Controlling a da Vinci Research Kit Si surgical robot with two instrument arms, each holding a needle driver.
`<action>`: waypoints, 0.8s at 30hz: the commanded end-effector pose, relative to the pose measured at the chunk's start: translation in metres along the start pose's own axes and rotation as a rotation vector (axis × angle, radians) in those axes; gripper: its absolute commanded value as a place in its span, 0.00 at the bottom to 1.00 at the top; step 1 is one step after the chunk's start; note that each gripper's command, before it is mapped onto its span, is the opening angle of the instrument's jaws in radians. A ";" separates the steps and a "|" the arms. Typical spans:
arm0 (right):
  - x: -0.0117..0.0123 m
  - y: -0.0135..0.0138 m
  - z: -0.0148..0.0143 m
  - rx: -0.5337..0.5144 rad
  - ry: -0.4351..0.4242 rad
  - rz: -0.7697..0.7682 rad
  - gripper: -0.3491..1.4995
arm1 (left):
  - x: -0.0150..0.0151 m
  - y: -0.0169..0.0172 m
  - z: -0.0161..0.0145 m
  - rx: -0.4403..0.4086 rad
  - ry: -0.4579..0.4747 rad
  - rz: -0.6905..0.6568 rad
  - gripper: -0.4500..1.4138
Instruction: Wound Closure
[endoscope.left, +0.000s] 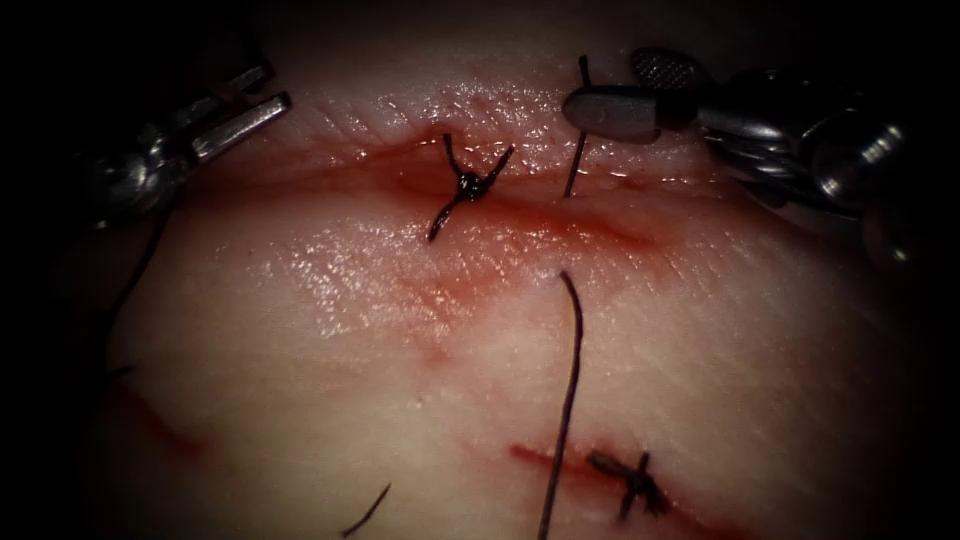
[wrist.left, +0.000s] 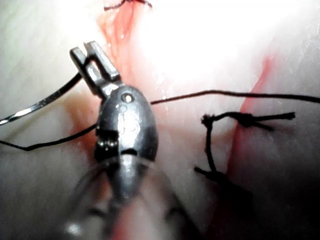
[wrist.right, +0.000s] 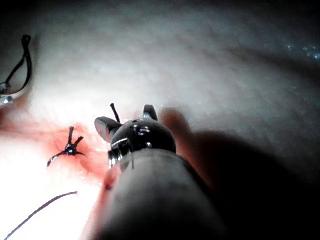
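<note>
At the upper left of the endoscope view, your left pincer (endoscope.left: 255, 98) sits over the tissue near the left end of the cut, well to the left of the stitch site. Its jaws stand narrow. In the left wrist view that pincer (wrist.left: 90, 57) grips the needle (wrist.left: 40, 105) close to one end; the curve arcs away from the jaws, clear of the tissue, none of it buried. Your right pincer (endoscope.left: 606, 82) comes in at the upper right, jaws wide, holding nothing. A short tail of thread (endoscope.left: 575, 160) stands up between the two jaws, seen the same way in the right wrist view (wrist.right: 124, 116); you cannot tell whether the tail touches a jaw. The tail enters the tissue on the far lip of the cut (endoscope.left: 620, 225). The thread (endoscope.left: 572, 370) comes out again on the near lip and runs as one long strand toward the lower edge. Left of this stitch a tied knot (endoscope.left: 467, 186) with trimmed ends sits across the same cut. Red fluid (endoscope.left: 440, 290) stains the tissue along the cut and just below it. Nearer the camera, a second cut (endoscope.left: 540, 458) carries another knot (endoscope.left: 630, 480). A loose cut end of thread (endoscope.left: 365, 510) lies on the tissue to its left.
</note>
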 end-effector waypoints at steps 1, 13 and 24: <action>-0.0001 0.0000 0.0014 0.007 -0.003 -0.003 0.79 | -0.0004 0.0001 0.0009 -0.002 -0.001 -0.002 0.00; -0.0001 -0.0006 0.0015 -0.005 0.021 0.003 0.00 | -0.0015 -0.0006 0.0022 0.001 -0.037 0.031 0.00; 0.0043 -0.0037 -0.0025 0.041 0.166 -0.059 0.00 | -0.0044 -0.0011 0.0027 0.017 -0.146 0.082 0.00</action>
